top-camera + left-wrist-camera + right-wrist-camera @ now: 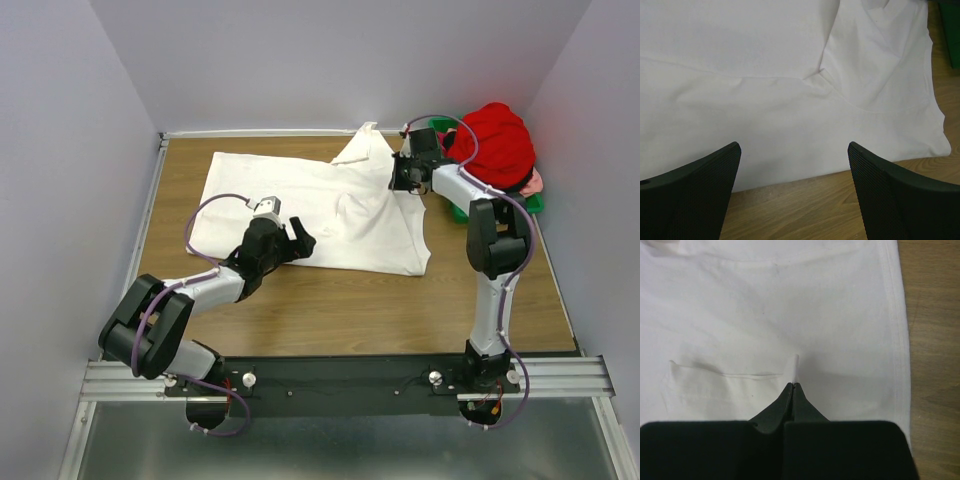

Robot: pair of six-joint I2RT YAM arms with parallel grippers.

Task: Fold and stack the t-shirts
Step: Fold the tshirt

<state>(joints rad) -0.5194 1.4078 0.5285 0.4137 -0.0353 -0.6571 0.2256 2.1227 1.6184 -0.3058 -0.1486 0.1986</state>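
Note:
A white t-shirt (300,195) lies spread over the back half of the table, with a fold running across it in the left wrist view (790,75). My left gripper (290,236) hovers at the shirt's near hem, jaws wide open and nothing between them (794,146). My right gripper (398,184) is at the shirt's right side near a raised sleeve, shut on a small pinched ridge of the white cloth (794,385). The shirt's hemmed edge (895,315) runs just right of that pinch. A red t-shirt (495,145) is heaped at the back right, with a pink one (533,182) peeking out beneath it.
A green bin (458,212) holds the red and pink heap at the back right corner, right behind my right arm. Bare wooden table (350,310) stretches between the shirt's near hem and the arm bases. Grey walls close in the table on three sides.

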